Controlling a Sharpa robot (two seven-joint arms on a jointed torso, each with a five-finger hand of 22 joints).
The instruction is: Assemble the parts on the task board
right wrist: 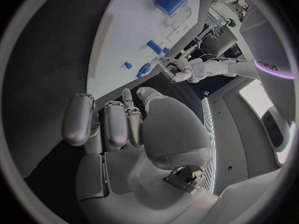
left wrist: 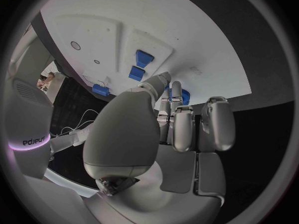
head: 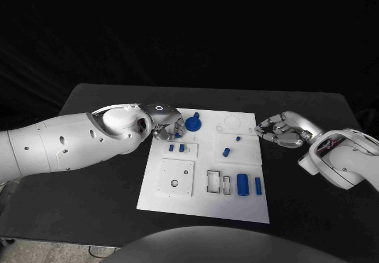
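The white task board [head: 201, 203] lies in the middle of the black table. My left hand [head: 168, 130] hovers over its far left corner, beside a round blue part [head: 193, 123]. In the left wrist view, thumb and fingertips [left wrist: 163, 80] close on a small blue part [left wrist: 185, 97]. Two short blue pegs [head: 176, 148] stand just nearer, and one more blue peg [head: 227, 152] stands mid-board. A thick blue cylinder [head: 243, 184] and a thin blue bar [head: 258, 186] lie at the near right. My right hand [head: 278, 130] hangs at the board's right edge, fingers curled in, holding nothing.
A raised square plate [head: 175, 177] with small holes sits on the board's near left, with rectangular slots [head: 213, 182] beside it. In the right wrist view the board [right wrist: 124, 30] and the left hand [right wrist: 181, 73] lie beyond my right hand's fingers [right wrist: 115, 124]. Black table surrounds the board.
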